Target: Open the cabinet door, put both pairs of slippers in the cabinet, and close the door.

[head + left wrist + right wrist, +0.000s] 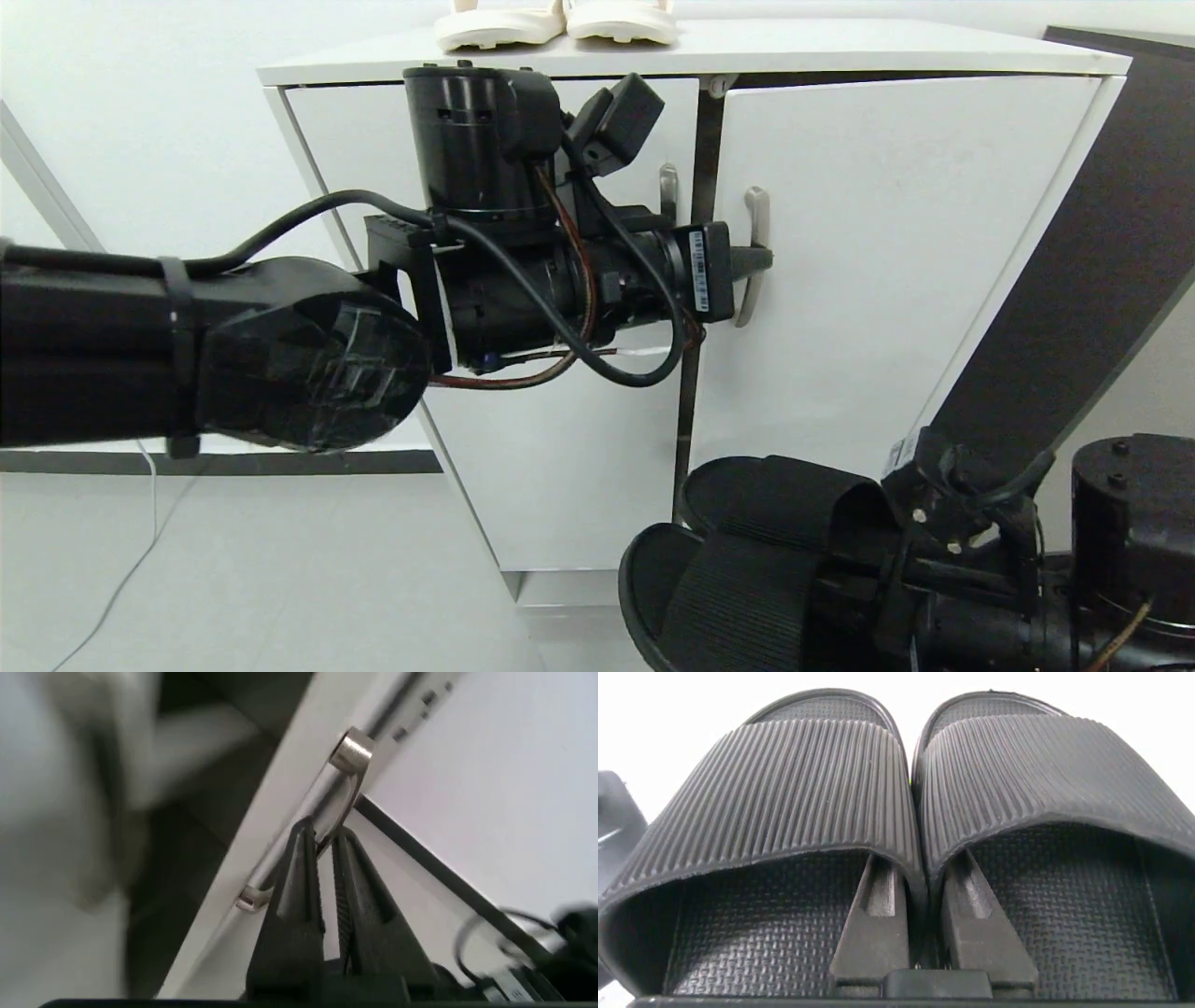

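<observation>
Cabinet: white, two doors, standing on a pale floor; a narrow dark gap runs between the doors.
Left end effector: at the right door, its fingers drawn almost together and pinching the handle, a curved metal bar by that door's inner edge.
Right end effector: low in front of the cabinet, one finger inside each shoe, squeezing the two inner walls of the black slippers between them.
Black slippers: ribbed straps, held side by side, off the floor, before the lower part of the right door.
White slippers: a pair on top of the cabinet, above the left door, toes at the front edge.
In the way: the left arm lies across the left door and covers most of its handle.
Around: a dark panel just beside the cabinet's right side; a thin cable on the floor to the left.
Writing: a white barcode label on the left end effector, print too small to read.
</observation>
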{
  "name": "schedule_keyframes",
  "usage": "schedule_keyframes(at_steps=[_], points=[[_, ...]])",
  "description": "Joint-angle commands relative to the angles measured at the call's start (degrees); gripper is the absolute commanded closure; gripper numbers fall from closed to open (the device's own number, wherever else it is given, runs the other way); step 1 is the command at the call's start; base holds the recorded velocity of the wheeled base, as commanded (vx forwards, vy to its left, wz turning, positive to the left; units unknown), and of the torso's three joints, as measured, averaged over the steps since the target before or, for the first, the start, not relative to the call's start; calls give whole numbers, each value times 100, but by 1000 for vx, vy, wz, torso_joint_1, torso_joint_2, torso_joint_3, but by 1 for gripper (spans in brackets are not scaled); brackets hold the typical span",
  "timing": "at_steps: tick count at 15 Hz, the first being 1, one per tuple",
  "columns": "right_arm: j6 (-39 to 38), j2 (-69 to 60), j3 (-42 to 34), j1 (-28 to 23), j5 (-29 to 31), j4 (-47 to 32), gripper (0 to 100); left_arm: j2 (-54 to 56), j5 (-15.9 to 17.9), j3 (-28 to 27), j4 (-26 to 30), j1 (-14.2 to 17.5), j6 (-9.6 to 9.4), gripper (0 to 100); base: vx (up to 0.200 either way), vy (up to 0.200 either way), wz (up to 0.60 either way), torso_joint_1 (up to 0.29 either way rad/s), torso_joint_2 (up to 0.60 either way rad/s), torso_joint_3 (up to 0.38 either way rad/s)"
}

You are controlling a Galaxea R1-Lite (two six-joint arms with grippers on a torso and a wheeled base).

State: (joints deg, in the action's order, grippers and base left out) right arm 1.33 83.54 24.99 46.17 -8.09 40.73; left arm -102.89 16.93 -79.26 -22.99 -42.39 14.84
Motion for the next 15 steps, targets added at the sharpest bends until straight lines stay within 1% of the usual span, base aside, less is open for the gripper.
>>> schedule_keyframes(at_steps=[1,4,5,7,10,12,15], points=[[96,-198,-126,6,-61,-4,100,428,-15,280,-4,-147,-7,100,0,0,0,0,0,0],[166,-198,-188,33,-69,5,100,691,-15,535,-4,-209,-7,100,0,0,0,0,0,0],[184,-207,-249,103,-69,14,100,893,-6,754,-4,-217,-7,100,0,0,0,0,0,0],[298,-207,-284,138,-78,14,100,1060,12,930,-4,-156,-16,100,0,0,0,0,0,0],[315,-207,-302,165,-78,14,100,946,38,834,-4,257,2,100,0,0,0,0,0,0],[324,-216,-372,226,-78,23,100,779,126,684,-4,354,37,100,0,0,0,0,0,0],[386,-216,-442,288,-78,23,100,419,126,271,58,380,46,100,0,0,0,0,0,0]])
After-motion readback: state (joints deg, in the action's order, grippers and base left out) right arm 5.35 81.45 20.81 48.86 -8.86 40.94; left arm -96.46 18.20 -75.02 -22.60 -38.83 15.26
